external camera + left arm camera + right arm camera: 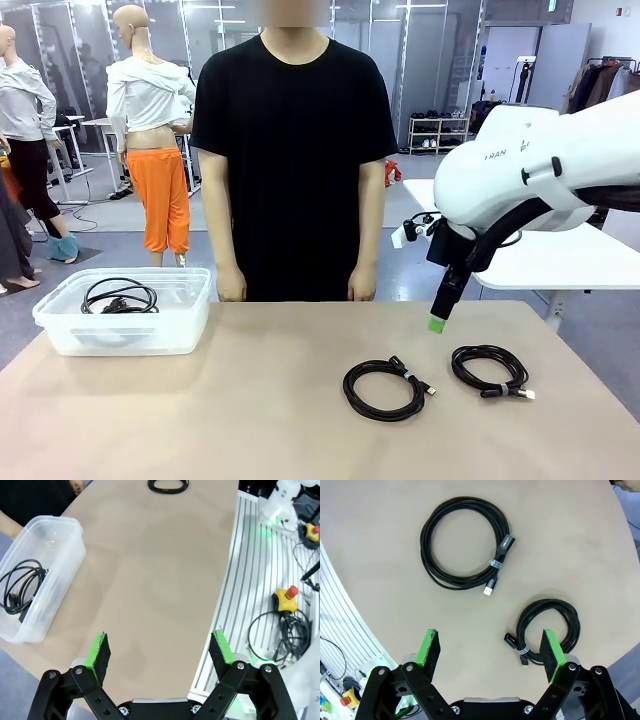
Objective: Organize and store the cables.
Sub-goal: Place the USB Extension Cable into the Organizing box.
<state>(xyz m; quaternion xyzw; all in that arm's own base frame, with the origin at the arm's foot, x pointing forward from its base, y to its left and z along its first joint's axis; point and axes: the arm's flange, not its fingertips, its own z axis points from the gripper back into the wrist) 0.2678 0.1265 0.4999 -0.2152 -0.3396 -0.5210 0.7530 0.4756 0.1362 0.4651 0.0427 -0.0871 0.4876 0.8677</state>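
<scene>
1 cable [120, 296] in the tub [120, 338], 2 left. Right gripper [490, 640], fingers apart, should drop onto the larger coil; left gripper [159, 642] also spread.

The left tool [160, 647] and right tool [490, 645] both hang with jaws spread wide.

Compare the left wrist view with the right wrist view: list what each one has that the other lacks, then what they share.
Left wrist view has: the clear plastic bin holding one stored cable, and the left gripper, fingers open above bare table.
Right wrist view has instead: the smaller coil with its plug ends, and the right gripper, fingers open above the table.
Both: the tan table, its white slatted edge, and one loose coil on the table, probably the larger coil, cut off at the left view's top edge.
</scene>
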